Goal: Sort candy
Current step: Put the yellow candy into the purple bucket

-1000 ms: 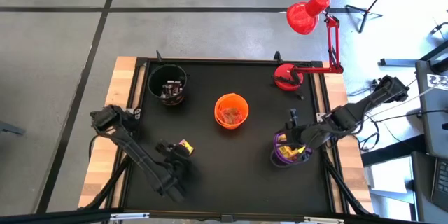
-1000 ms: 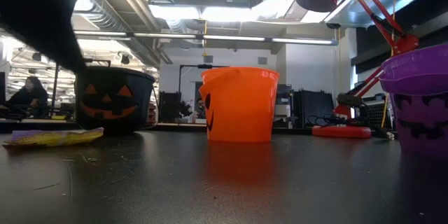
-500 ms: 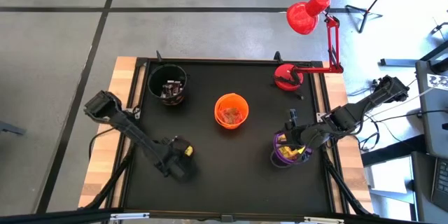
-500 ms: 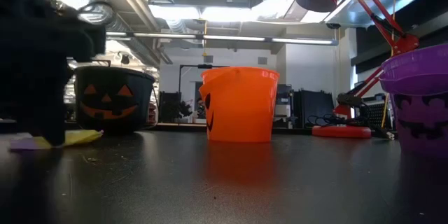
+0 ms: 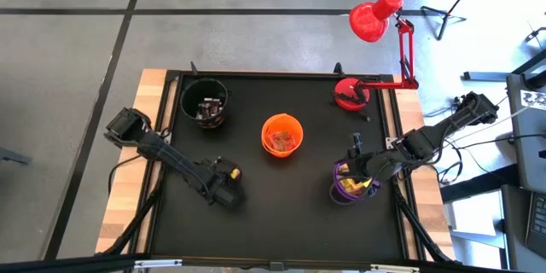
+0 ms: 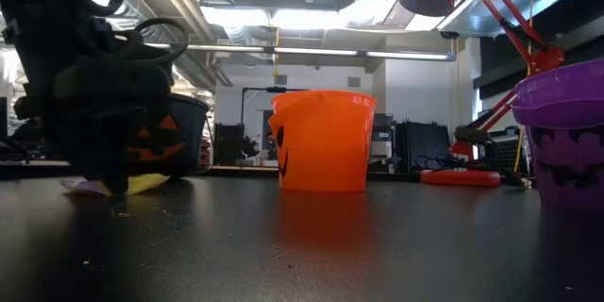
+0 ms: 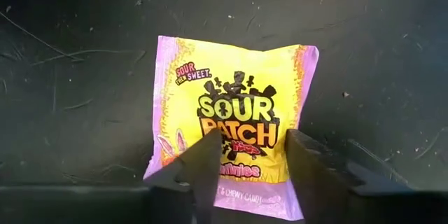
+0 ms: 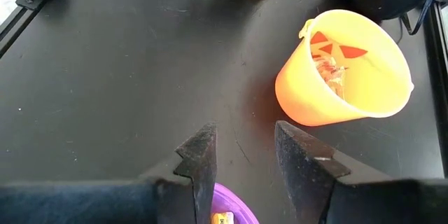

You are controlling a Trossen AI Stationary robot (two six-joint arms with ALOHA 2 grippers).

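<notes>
With its fingers part-open astride the flat yellow candy packet (image 7: 234,143) left of the counter's (image 5: 281,205) middle, the left gripper (image 7: 245,164) could skid off the wrapper.

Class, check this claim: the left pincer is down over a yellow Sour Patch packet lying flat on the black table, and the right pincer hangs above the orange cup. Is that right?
Not quite. The right pincer hangs above the purple cup, not the orange cup, as the high view shows. The rest holds: the left pincer is down over the yellow Sour Patch packet lying flat on the black table.
</notes>
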